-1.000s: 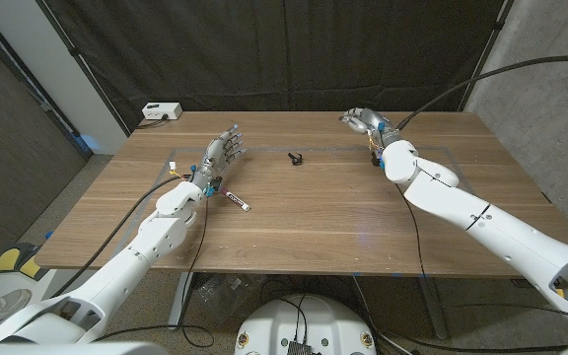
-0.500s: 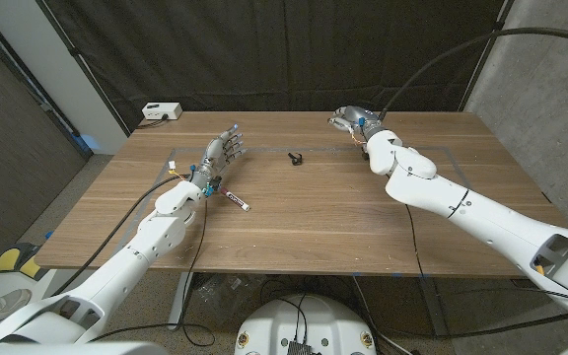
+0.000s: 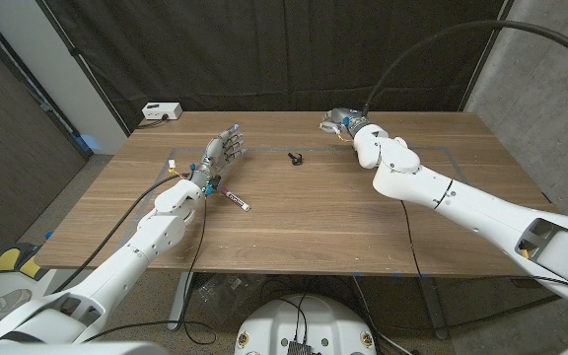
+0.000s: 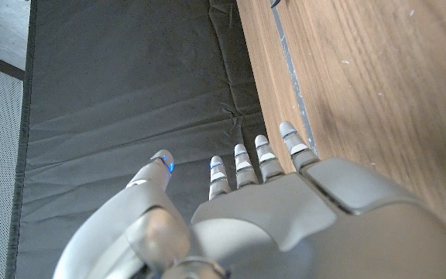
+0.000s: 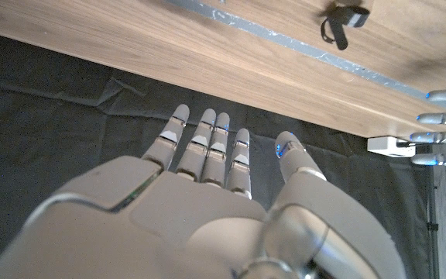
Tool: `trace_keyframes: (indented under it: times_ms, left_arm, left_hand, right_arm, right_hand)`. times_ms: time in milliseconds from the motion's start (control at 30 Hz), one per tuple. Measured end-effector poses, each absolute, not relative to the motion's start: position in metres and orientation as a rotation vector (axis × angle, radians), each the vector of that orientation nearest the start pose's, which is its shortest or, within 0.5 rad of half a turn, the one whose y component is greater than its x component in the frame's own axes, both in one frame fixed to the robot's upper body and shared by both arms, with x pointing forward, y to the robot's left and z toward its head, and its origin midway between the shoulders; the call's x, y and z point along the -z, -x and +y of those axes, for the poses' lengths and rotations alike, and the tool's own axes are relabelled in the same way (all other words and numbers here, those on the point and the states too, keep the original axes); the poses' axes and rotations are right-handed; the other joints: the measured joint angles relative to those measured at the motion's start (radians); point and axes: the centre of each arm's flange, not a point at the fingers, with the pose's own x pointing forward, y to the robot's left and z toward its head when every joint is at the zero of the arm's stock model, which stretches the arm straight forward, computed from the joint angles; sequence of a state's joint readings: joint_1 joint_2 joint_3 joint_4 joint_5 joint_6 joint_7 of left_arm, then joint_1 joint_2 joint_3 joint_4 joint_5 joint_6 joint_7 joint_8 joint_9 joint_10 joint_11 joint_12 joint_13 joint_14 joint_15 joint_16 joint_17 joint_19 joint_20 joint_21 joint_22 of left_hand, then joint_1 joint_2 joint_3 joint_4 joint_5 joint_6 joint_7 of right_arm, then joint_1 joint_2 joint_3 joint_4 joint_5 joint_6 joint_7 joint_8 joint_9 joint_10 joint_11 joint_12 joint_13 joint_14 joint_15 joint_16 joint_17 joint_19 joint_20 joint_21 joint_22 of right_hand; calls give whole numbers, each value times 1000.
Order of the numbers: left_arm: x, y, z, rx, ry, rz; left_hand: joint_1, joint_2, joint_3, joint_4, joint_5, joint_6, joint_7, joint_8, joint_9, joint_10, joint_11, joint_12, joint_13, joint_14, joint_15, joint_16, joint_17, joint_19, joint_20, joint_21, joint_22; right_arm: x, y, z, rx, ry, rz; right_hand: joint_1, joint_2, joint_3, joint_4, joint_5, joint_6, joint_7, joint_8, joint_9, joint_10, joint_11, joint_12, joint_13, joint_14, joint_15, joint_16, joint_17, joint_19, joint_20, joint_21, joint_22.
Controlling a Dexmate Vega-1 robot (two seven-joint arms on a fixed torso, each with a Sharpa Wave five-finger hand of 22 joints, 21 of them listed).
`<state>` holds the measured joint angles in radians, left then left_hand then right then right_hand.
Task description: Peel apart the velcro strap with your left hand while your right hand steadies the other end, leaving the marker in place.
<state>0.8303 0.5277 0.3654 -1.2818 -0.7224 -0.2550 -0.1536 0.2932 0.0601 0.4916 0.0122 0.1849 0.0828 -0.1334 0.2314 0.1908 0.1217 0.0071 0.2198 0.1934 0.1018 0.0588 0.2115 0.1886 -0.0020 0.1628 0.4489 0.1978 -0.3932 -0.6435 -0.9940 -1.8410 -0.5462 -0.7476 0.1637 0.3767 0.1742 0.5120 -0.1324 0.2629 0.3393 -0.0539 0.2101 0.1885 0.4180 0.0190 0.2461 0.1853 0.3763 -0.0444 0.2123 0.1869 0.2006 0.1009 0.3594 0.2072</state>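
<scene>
The velcro strap (image 3: 295, 157) is a small black loop lying at the far middle of the table; the right wrist view shows it too (image 5: 341, 17). A white marker (image 3: 237, 200) with red print lies nearer, just right of my left wrist. My left hand (image 3: 223, 156) stands left of the strap with its fingers straight and apart, holding nothing (image 4: 269, 201). My right hand (image 3: 340, 121) hovers at the table's far edge, behind and right of the strap, with fingers extended and nothing in it (image 5: 207, 194). Neither hand touches the strap.
A white box (image 3: 161, 111) sits on the far left corner of the wooden table (image 3: 363, 227). Thin tape lines (image 3: 442, 150) mark a rectangle on the top. Black curtain hangs behind. My left fingertips (image 5: 440, 116) show in the right wrist view.
My right arm has swung leftward along the far edge, bringing its hand closer to the strap. Left hand, strap and marker have stayed put.
</scene>
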Motion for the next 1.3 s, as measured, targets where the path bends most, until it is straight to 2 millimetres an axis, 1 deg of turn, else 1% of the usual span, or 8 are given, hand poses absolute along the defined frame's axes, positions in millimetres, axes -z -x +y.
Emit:
trace_keyframes:
  times_ms: [267,600,700,833,933,1067,1200,1300]
  left_arm:
    - [31,-656,293,304,61,-550]
    - [30,-654,294,298,56,-547]
    - [30,-653,296,283,45,-547]
    - [30,-651,298,262,28,-547]
    - [30,-650,300,240,18,-548]
    - [31,-649,303,201,9,-544]
    - [32,-647,306,174,4,-537]
    - [32,-647,307,161,2,-533]
  left_hand:
    - [-3,17,3,-3,0,10,10,0,0,11,0,0,0,0,0,0,0,0,0,0,0]
    - [4,21,7,-7,0,21,10,0,0,20,-1,0,0,9,-1,0,0,4,4,0,0]
    - [15,9,11,-11,0,21,10,-2,0,20,-1,0,0,9,-1,0,0,4,4,0,0]
    - [30,24,26,-26,0,21,10,-6,0,13,-8,0,0,9,-1,-1,0,8,0,0,0]
    - [54,32,38,-38,0,38,12,-6,0,17,-11,0,0,9,-1,-5,0,8,0,0,0]
    - [67,46,49,-49,0,61,21,-1,0,38,-12,0,0,16,-8,-5,0,13,-6,0,0]
    - [129,107,120,-72,21,95,24,-1,0,58,-15,4,0,20,-13,-5,0,17,-9,0,0]
    - [147,124,149,-88,31,100,28,-1,0,62,-12,4,0,22,-14,-8,0,18,-11,0,0]
  right_arm:
    - [-80,-612,-101,-12,1521,-400]
    - [-76,-619,-85,-88,1576,-363]
    - [-75,-620,-79,-109,1592,-357]
    - [-73,-621,-74,-121,1610,-352]
    - [-72,-621,-70,-119,1631,-350]
    - [-69,-621,-64,-113,1653,-353]
    - [-66,-622,-60,-106,1671,-354]
    - [-65,-623,-58,-104,1682,-355]
  right_hand:
    - [9,-1,0,0,0,6,-1,0,0,7,-3,0,0,9,-1,4,2,4,-10,0,0]
    - [20,6,0,0,0,8,0,0,0,12,2,0,0,14,3,7,5,9,-16,7,5]
    - [29,5,0,0,0,8,0,0,0,12,2,0,0,14,3,7,4,9,-16,7,5]
    - [71,-1,16,-16,0,8,0,0,0,21,-14,0,2,16,1,7,0,10,-27,7,5]
    - [112,-17,13,-34,-13,11,-3,0,0,45,-23,4,3,40,0,7,-1,28,-36,19,5]
    - [162,-28,11,-44,-31,40,-3,0,0,80,-31,13,3,70,-2,7,-5,44,-39,31,5]
    - [195,-45,5,-50,-46,60,-5,5,0,92,-32,17,3,88,-3,7,-5,61,-35,36,5]
    - [223,-47,5,-50,-56,90,-7,11,0,98,-37,17,7,93,0,7,-3,61,-35,42,5]
